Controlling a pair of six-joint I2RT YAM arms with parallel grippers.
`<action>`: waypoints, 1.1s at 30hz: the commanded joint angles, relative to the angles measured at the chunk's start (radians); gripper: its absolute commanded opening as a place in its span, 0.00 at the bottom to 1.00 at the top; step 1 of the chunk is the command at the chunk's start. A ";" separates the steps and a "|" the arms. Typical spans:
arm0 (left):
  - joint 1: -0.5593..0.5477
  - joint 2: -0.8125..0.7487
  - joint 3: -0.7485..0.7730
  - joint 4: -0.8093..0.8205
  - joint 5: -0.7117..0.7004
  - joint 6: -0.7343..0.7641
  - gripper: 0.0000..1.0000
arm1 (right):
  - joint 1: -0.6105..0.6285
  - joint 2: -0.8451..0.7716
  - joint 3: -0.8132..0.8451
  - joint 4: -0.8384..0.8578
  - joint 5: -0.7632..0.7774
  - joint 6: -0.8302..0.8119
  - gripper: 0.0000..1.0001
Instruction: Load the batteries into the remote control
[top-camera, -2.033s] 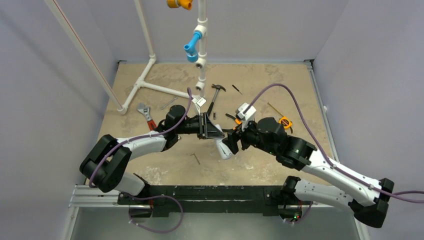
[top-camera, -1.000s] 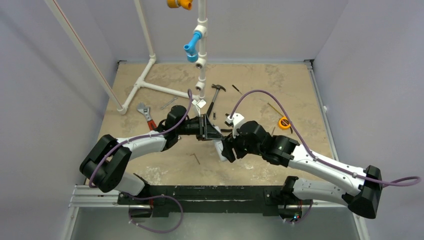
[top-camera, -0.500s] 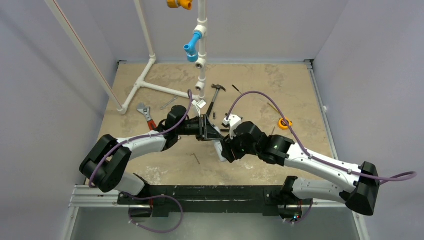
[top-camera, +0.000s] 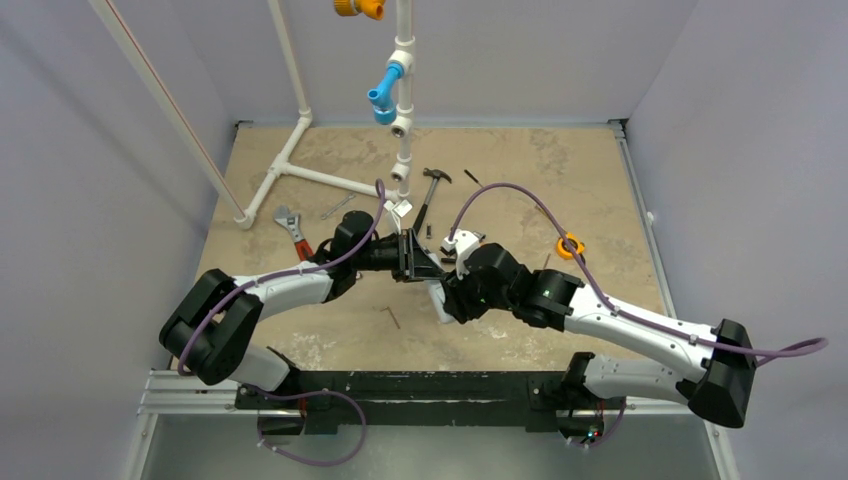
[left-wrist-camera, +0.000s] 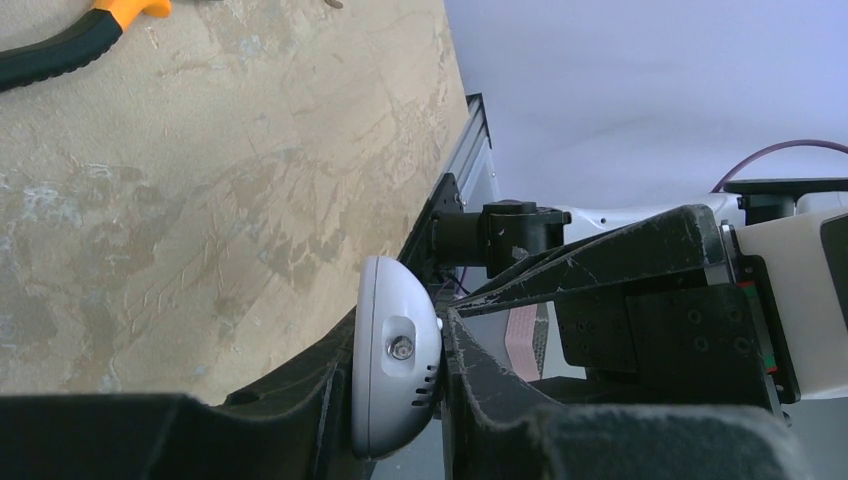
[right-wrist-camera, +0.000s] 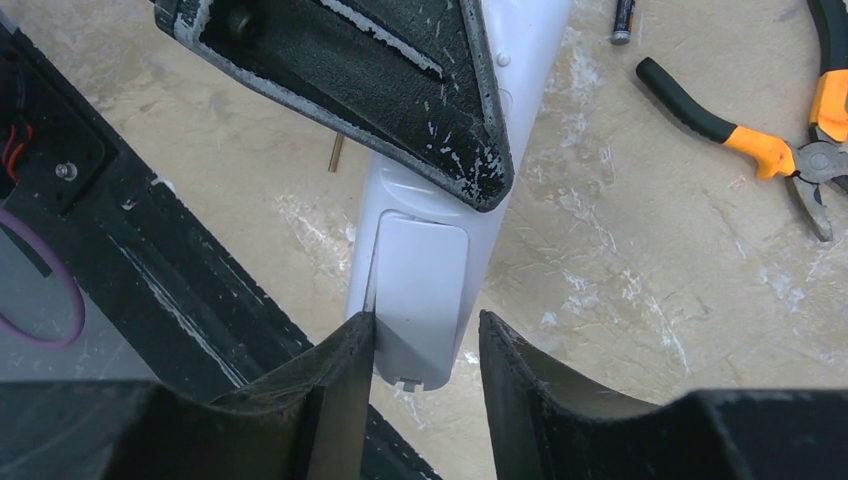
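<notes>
Your tan table (top-camera: 600, 170) fills the overhead view, with both arms meeting at centre frame. One white pipe frame (top-camera: 300, 172) stands at upper left. One hammer (top-camera: 430, 190) lies just above the meeting point, and one red-handled wrench (top-camera: 292, 228) lies to its left.

Your left gripper (left-wrist-camera: 398, 345) is clamped on the rounded end of the one remote control (right-wrist-camera: 420, 270), a black finger pressed to each side. That remote hangs at centre frame overhead, mostly hidden under your right wrist.

In the right wrist view the left gripper's scuffed black finger (right-wrist-camera: 380, 80) covers the handset's upper half. Your right gripper (right-wrist-camera: 425, 325) straddles its lower end, jaws narrow. One fingertip meets the edge, but you cannot tell whether they grip.

One pair of orange-and-black pliers (right-wrist-camera: 750, 140) lies at that view's upper right. One orange tape measure (top-camera: 569, 245) sits right of centre overhead, and one hex key (top-camera: 393, 317) lies lower left of the grippers. One of the batteries (right-wrist-camera: 622, 20) shows at the right wrist view's top edge. The second cannot be made out.
</notes>
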 joint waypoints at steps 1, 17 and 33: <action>-0.004 -0.019 0.041 0.032 0.006 0.021 0.00 | 0.005 0.006 -0.005 0.024 0.003 -0.011 0.40; -0.003 -0.024 0.063 -0.043 -0.009 0.065 0.00 | 0.006 -0.028 -0.008 0.026 -0.029 -0.035 0.35; -0.004 -0.050 0.098 -0.203 -0.075 0.144 0.00 | 0.006 -0.052 -0.022 0.040 0.023 0.035 0.31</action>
